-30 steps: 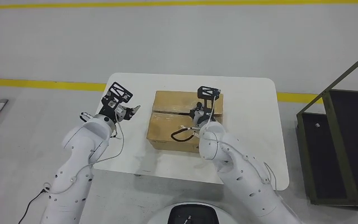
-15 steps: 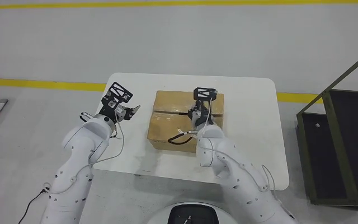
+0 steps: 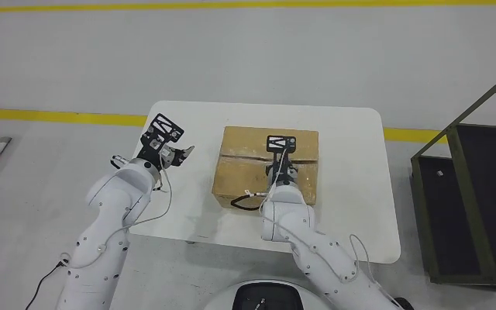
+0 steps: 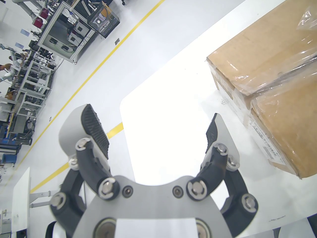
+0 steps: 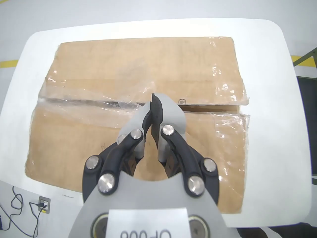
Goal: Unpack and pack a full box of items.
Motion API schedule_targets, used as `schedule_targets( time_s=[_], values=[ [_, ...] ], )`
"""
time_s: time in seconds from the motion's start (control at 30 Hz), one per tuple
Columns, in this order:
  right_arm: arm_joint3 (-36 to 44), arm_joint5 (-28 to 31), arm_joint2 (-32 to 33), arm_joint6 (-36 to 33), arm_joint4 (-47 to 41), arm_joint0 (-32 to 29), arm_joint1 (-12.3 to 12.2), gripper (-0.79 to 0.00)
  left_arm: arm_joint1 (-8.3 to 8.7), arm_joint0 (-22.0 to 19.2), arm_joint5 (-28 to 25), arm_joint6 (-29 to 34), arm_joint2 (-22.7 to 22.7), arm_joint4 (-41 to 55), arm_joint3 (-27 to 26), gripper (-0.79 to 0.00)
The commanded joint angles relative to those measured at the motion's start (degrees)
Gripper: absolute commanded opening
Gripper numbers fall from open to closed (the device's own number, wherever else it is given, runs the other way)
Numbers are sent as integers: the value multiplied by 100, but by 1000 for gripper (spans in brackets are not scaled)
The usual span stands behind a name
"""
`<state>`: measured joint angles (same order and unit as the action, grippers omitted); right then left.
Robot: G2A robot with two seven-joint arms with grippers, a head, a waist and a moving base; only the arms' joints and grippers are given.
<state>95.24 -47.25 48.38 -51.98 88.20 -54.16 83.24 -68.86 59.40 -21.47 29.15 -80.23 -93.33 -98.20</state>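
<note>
While above the box (image 5: 138, 70), right gripper (image 5: 154, 105) closed.

Right gripper (image 5: 154, 106), fingers together, above the taped box (image 5: 138, 63).

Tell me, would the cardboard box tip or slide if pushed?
Probably slide, not tip: the cardboard box is wide, low and flat on the smooth white table. It likely stays stiff, since clear tape covers its closed flaps.

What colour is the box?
The box is brown, with clear tape on top; best in the right wrist view.
</note>
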Motion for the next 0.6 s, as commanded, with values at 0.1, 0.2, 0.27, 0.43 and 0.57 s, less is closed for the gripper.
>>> schedule_targets(
  time_s=[0.1,0.2,0.27,0.43,0.57],
  values=[
    [-208,-58,-17,-268,232,57,97,-785,0,0,0,0,0,0,0,0],
    [-316,-63,-22,-382,379,77,153,-785,0,0,0,0,0,0,0,0],
    [-423,-47,22,-458,399,83,188,-785,0,0,0,0,0,0,0,0],
    [-601,19,128,-524,436,88,277,-634,0,0,0,0,0,0,0,0],
    [-547,43,206,-548,500,76,344,-431,0,0,0,0,0,0,0,0]
  ],
)
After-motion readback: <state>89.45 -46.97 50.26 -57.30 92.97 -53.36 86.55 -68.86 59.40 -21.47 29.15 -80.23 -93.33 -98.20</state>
